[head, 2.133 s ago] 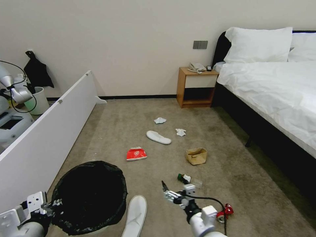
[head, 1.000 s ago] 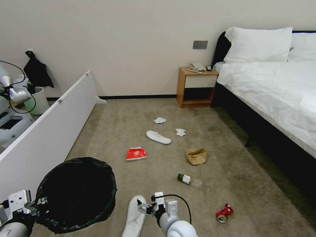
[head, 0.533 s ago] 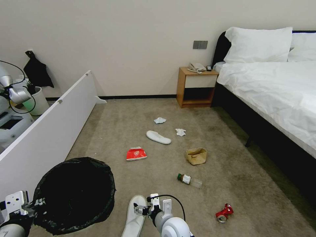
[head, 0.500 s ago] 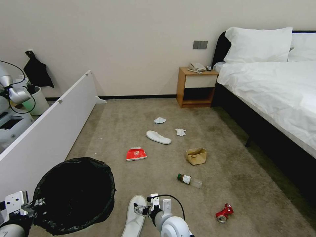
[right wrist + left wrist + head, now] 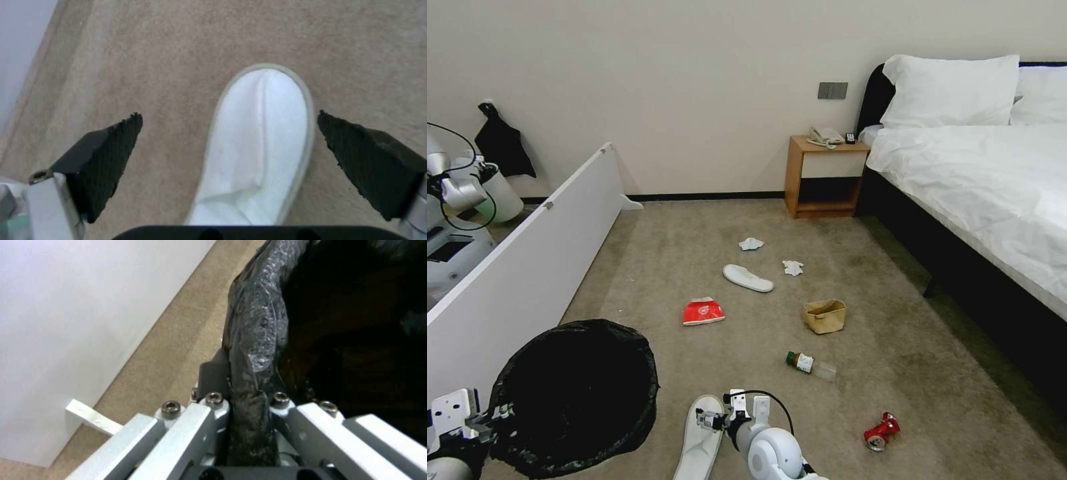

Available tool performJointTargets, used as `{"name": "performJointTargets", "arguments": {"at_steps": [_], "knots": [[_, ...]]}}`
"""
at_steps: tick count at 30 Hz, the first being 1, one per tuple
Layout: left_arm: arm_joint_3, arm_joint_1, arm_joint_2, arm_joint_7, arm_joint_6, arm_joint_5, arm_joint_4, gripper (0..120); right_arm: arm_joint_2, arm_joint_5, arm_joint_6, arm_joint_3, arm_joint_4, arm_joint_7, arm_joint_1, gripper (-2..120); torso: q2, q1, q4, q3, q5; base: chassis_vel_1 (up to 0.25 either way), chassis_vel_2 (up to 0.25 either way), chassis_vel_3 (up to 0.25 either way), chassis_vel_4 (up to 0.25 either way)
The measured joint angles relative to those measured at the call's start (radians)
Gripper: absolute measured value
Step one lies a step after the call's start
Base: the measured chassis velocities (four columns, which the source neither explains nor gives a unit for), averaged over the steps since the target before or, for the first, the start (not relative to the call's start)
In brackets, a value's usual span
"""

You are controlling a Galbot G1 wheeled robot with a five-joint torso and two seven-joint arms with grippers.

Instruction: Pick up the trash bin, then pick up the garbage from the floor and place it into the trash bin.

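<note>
Lowered since a moment ago, the right gripper [image 5: 229, 133] hangs spread wide over the near slipper [image 5: 258, 146] on the floor [image 5: 894, 347]; left gripper [image 5: 249, 403] stays clamped on the trash bin [image 5: 577, 393].

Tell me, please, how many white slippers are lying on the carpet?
2: the near slipper lies beside the trash bin, under the right tool; the far slipper lies mid-floor.

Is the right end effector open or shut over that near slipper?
Open. The right end effector has its pads spread, one on each side of the white slipper, not touching it.
</note>
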Motion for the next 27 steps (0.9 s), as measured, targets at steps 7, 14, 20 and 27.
{"name": "performJointTargets", "arguments": {"at_steps": [7, 14, 20, 27], "knots": [[0.0, -0.002, -0.002, -0.001, 0.0, 0.0, -0.001, 3, 0.031, 0.005, 0.004, 0.004, -0.065, -0.007, 0.025, 100, 0.0, 0.0, -0.0001, 0.0, 0.0, 0.0, 0.0, 0.0, 0.0], [0.0, 0.0, -0.006, -0.002, 0.0, 0.002, -0.004, 3, 0.065, 0.006, 0.011, 0.013, -0.14, -0.017, 0.05, 100, 0.0, 0.0, -0.0001, 0.0, 0.0, 0.0, 0.0, 0.0, 0.0], [-0.005, 0.0, -0.006, -0.003, 0.0, 0.001, -0.009, 3, 0.078, 0.009, 0.013, 0.028, -0.198, -0.021, 0.068, 100, 0.0, 0.0, -0.0001, 0.0, 0.0001, 0.0, 0.0, 0.0, 0.0], [-0.006, 0.001, -0.007, -0.003, 0.0, 0.0, -0.01, 3, 0.08, 0.015, 0.015, 0.039, -0.239, -0.028, 0.075, 100, 0.0, 0.0, -0.0001, 0.0, 0.0001, 0.0, 0.0, 0.0, 0.0]]}}
